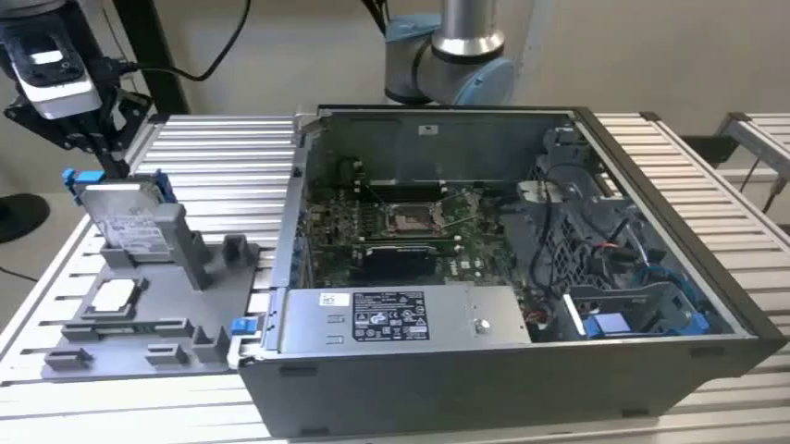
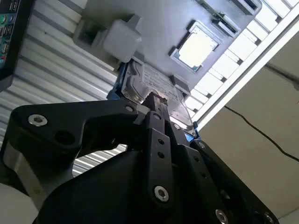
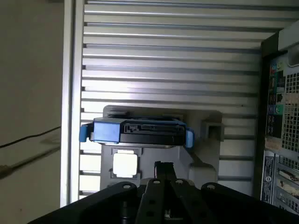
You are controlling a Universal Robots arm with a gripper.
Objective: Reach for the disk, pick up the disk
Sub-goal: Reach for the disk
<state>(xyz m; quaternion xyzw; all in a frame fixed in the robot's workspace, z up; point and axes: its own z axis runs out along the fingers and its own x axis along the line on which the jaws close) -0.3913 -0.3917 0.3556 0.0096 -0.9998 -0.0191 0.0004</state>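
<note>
Disk (image 1: pixel 121 220): standing on edge in grey fixture (image 1: pixel 148 319), narrow top edge upward, directly beneath gripper (image 3: pixel 163 167), near it. Grip state: not discernible.

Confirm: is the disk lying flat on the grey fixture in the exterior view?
No: the disk stands upright on its edge on the grey fixture.
</note>
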